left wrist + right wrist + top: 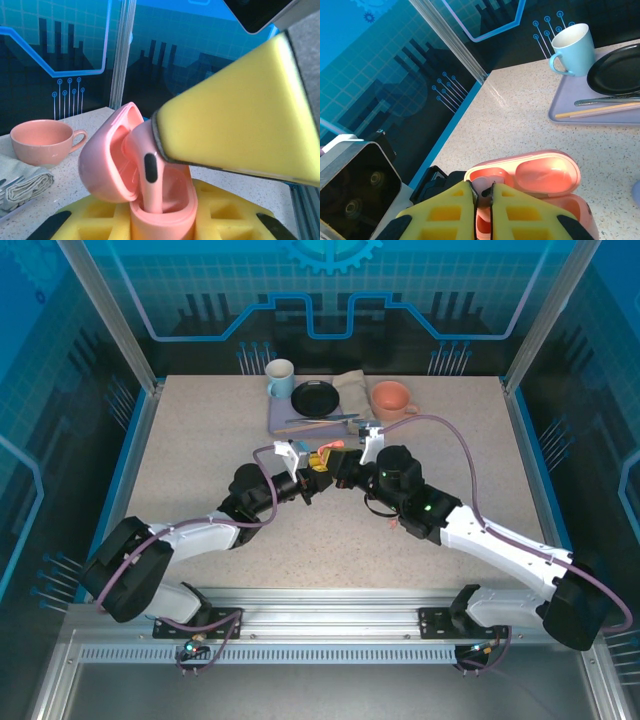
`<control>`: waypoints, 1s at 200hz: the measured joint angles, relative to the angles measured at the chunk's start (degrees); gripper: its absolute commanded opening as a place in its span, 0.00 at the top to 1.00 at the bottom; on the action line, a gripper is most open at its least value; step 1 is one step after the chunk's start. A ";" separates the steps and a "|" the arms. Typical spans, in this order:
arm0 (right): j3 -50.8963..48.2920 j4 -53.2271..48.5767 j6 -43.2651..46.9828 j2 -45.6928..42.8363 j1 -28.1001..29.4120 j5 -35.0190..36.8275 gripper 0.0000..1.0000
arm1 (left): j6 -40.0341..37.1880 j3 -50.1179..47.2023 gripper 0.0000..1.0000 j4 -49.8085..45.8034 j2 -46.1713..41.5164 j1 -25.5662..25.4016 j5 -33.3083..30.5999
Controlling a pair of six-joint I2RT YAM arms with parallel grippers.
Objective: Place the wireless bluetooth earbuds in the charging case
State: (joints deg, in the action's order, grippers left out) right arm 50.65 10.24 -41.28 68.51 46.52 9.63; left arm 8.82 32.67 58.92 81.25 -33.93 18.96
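R pincer [483,199] clamped on salmon-pink plastic earbud [150,176] | L pincer [162,224] clamping open pink case [542,172] | hold your stem plumb, ease down

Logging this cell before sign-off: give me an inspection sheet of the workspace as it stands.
Surface: speckled beige table.
Job's things: pink earbud, stem inside the open pink charging case.
Clutter: tray with blue mug and black plate; cloth, salmon cup nearby.
Grippers: left gripper shut on case; right gripper shut on earbud.
Cables: purple cable along each arm.
Surroundings: blue printed walls.
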 measured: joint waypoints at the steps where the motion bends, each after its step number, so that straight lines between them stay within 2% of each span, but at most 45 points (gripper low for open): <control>1: -0.02 0.04 0.02 0.00 0.00 0.00 0.88 | 0.00 0.00 1.00 -0.02 0.00 0.00 -0.02; 93: -1.53 -0.31 0.00 -0.90 0.46 0.04 0.86 | -0.57 0.74 1.00 -2.12 0.00 0.00 -0.72; 151: -1.60 -2.93 0.28 -2.86 0.39 0.81 0.71 | -1.46 0.85 1.00 -2.12 0.00 0.00 -0.72; 200: 1.36 -8.24 -0.85 -4.00 -0.81 0.83 0.47 | -2.80 1.03 1.00 -3.19 -0.48 0.00 -0.68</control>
State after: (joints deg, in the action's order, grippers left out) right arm 52.01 2.00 -42.13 64.51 45.71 10.46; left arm 6.02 33.69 55.72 80.77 -33.93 18.28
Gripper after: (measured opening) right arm 0.483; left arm 0.235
